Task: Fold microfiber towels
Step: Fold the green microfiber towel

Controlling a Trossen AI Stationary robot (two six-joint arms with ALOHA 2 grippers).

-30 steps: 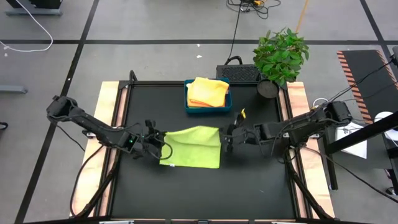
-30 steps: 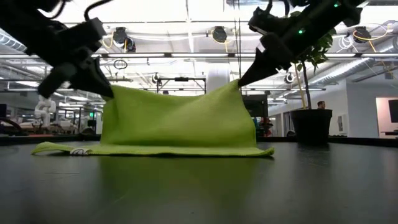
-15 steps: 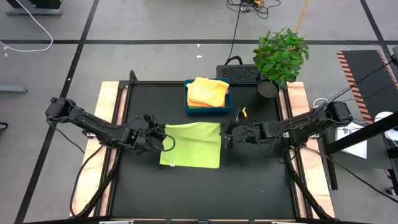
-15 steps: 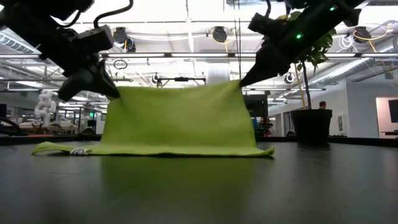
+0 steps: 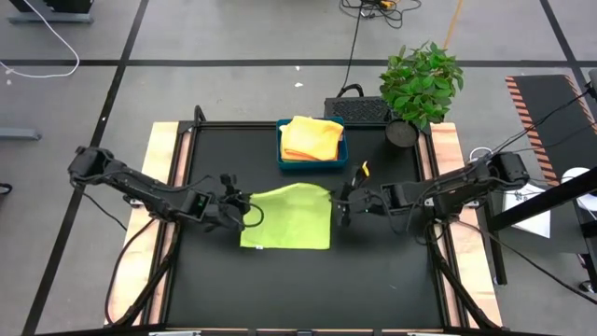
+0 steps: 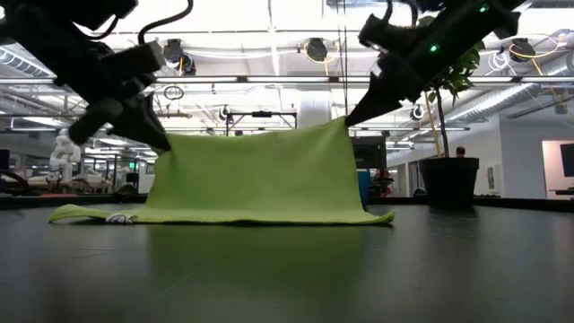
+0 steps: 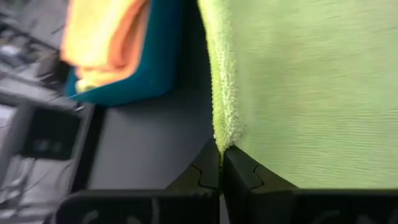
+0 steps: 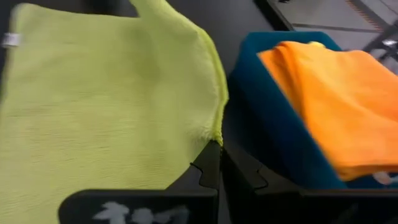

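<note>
A lime green towel (image 5: 287, 217) stands up from the black table as a sheet. Its far edge is raised and its near edge (image 6: 224, 218) lies on the table. My left gripper (image 5: 245, 213) is shut on the raised edge's left corner. My right gripper (image 5: 341, 207) is shut on its right corner. In the low view the left gripper (image 6: 164, 144) sits a little lower than the right gripper (image 6: 348, 118). Folded orange and yellow towels (image 5: 311, 136) lie in the blue tray (image 5: 283, 161) at the table's far side. My left gripper pinches the towel's raised left corner (image 7: 225, 138) between its two fingertips, slanting down from the table's left. The towel hangs below the fingers, with its near edge on the table. My right gripper pinches the raised right corner (image 8: 215, 134) between its fingertips, slanting down from the right. The edge between the two grippers (image 6: 260, 133) runs nearly straight.
The blue tray stands just beyond the towel. A potted plant (image 5: 420, 86) and a dark box (image 5: 356, 110) stand at the far right corner. Bare black table (image 5: 298, 285) lies in front of the towel.
My left gripper has shifted toward the table's far edge and then back a little. The towel's raised edge sagged in the middle and has been drawn straighter. The near edge has stayed on the table, and my right gripper has hardly moved.
</note>
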